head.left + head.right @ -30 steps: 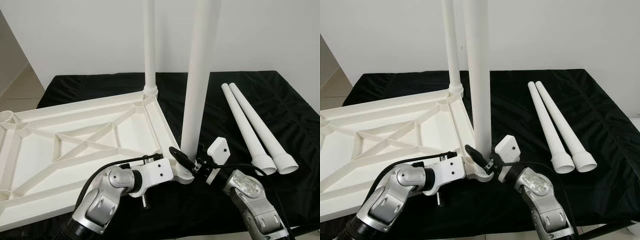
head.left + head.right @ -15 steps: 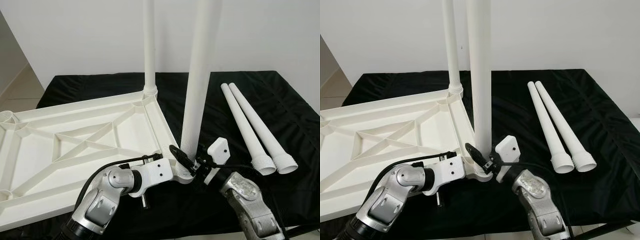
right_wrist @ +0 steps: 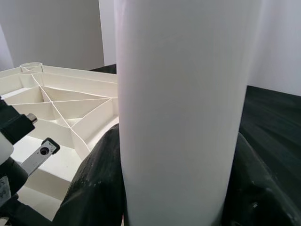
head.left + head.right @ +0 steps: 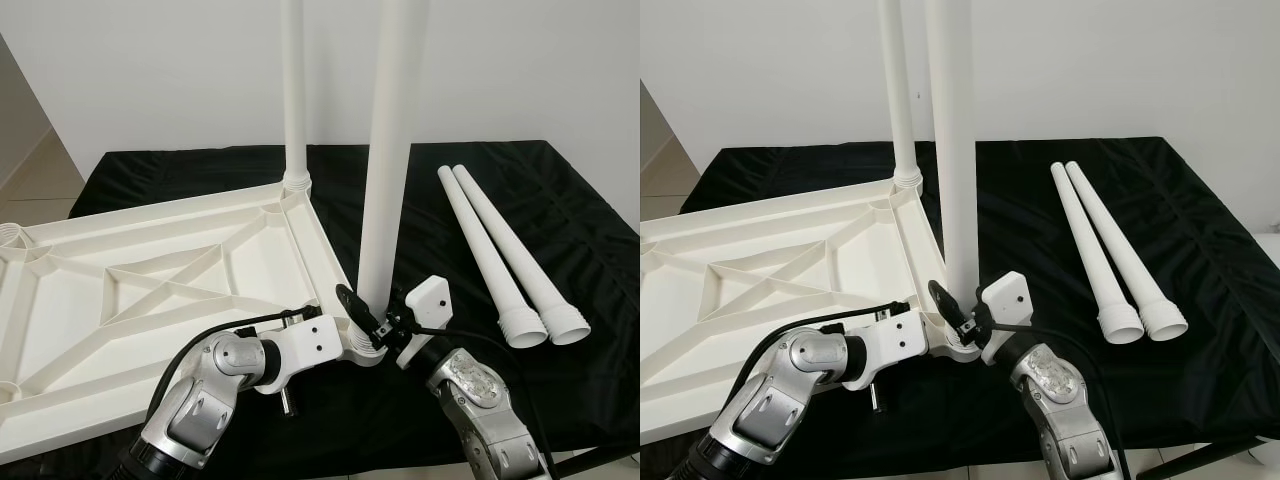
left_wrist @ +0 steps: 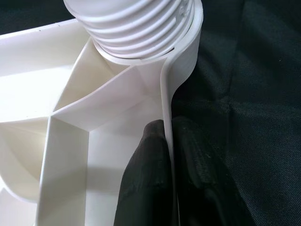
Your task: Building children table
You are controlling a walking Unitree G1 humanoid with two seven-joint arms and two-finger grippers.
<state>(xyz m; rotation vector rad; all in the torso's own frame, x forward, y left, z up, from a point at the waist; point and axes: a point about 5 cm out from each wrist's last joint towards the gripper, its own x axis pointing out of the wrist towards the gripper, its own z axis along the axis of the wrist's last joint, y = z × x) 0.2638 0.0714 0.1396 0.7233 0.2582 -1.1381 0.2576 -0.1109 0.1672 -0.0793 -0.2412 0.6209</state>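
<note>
Over the last second the right forearm has rolled while the near leg (image 4: 385, 170) stays upright in its corner socket, so it is probably being screwed home. The right tool (image 4: 372, 322) is clamped round that leg's base; the left tool (image 5: 165, 188) beside it pinches the tabletop (image 4: 150, 290) rim. Beyond stands the fitted far leg (image 4: 293, 95); two loose legs (image 4: 505, 255) lie on the table (image 4: 480, 175) to the right.

Bright, even light — sharp head views, wrist close-ups slightly soft.
</note>
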